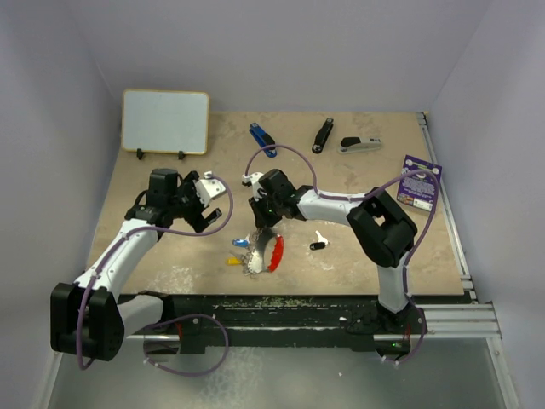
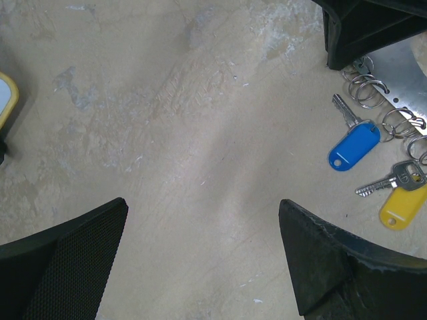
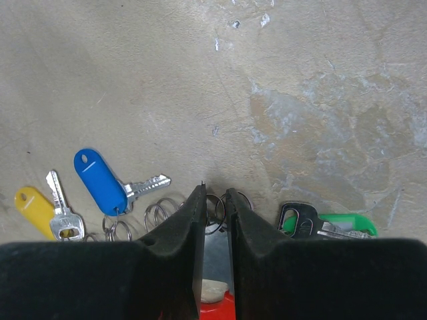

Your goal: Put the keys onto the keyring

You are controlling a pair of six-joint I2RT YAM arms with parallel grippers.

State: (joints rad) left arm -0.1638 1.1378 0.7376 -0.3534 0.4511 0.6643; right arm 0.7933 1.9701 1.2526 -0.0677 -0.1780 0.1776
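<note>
The keyring [image 1: 258,258] lies near the table's front: a silver plate with several small rings [image 3: 160,213] and a red fob [image 1: 275,254]. A blue-tagged key [image 3: 100,181] and a yellow-tagged key [image 3: 37,212] lie at its left. A black-headed key [image 3: 297,219] with a green tag lies at its back end. My right gripper [image 3: 213,192] stands over the rings, its jaws a narrow gap apart, a ring showing between them. My left gripper [image 2: 202,203] hovers wide open to the left with nothing in it. Another black key [image 1: 318,244] lies apart to the right.
A small whiteboard [image 1: 165,121] stands at the back left. A blue stapler [image 1: 262,139], a black stapler [image 1: 323,135] and a grey stapler [image 1: 360,145] lie along the back. A purple card [image 1: 420,181] sits at the right by the metal rail [image 1: 450,221].
</note>
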